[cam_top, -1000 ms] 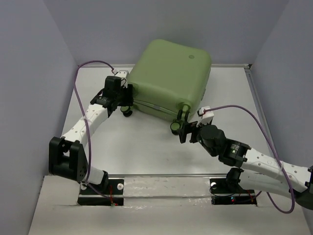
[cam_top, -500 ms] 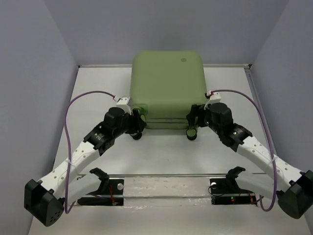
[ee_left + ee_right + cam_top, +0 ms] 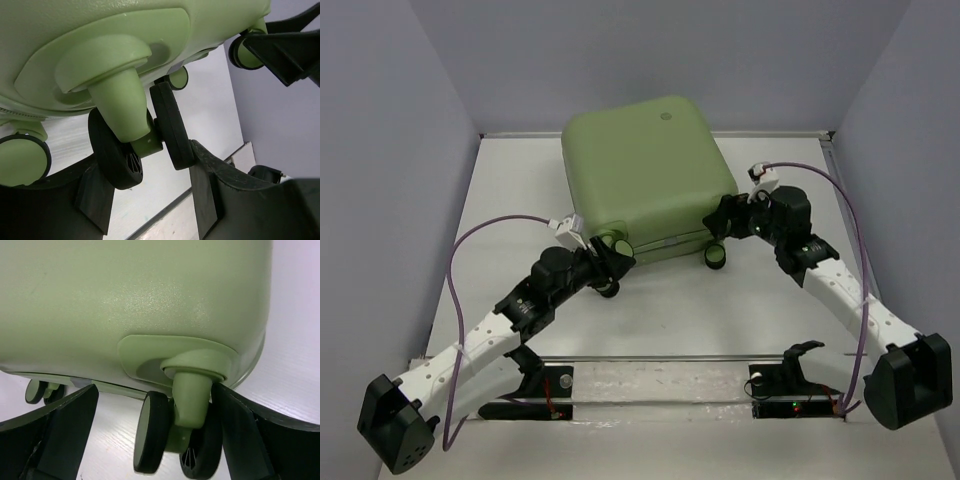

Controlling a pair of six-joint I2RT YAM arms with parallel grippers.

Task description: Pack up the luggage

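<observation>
The closed luggage [image 3: 645, 165] lies flat toward the back of the worktop [image 3: 650, 310], turned askew. The left claw [image 3: 147, 157] pinches its left caster [image 3: 117, 150]; the right claw [image 3: 155, 389] gapes wide astride the right caster [image 3: 152, 432].

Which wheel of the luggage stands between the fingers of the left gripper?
The twin black wheel on the light-green stem at the near-left corner of the luggage. The other wheels lie outside the left gripper.

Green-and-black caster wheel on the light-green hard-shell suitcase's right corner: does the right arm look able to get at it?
Probably yes: the green-and-black caster wheel sits between the open fingers of the right pincer, with nothing in the way.
</observation>
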